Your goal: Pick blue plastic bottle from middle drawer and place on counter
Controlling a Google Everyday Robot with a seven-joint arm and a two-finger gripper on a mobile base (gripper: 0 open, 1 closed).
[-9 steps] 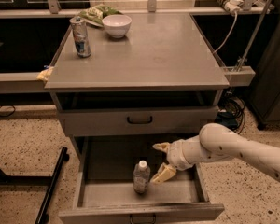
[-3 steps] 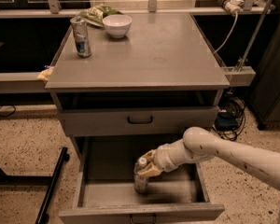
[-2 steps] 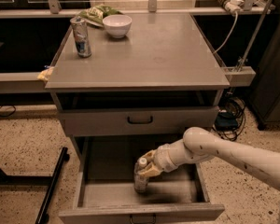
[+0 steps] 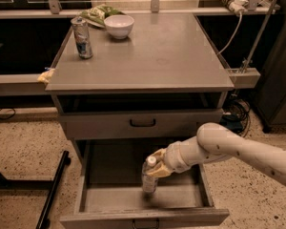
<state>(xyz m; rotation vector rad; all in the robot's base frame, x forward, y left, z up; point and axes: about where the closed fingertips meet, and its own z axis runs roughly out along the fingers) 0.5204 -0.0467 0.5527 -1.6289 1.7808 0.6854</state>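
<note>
Grasp step judged in hand: the blue plastic bottle (image 4: 148,179) is seen upright approx. mid-floor of the middle drawer (image 4: 107,198), w/ the gripper (image 4: 155,164) inside the drawer, just right of its centre, and its fingers (image 4: 158,171) apparently clenched on the bottle's neck. Next, a lift out towards the drawer's front is called for, clear of the upper drawer (image 4: 143,123) above it, before the bottle is set upright on the worktop (image 4: 171,56) above the drawer.

Lower centre of frame: the gripper (image 4: 155,164) clamps the blue plastic bottle (image 4: 148,181) just under its white cap, bottle upright inside the open middle drawer (image 4: 114,198). Upper left, a can (image 4: 82,37) and a white bowl (image 4: 119,26) sit on the counter (image 4: 167,56).
</note>
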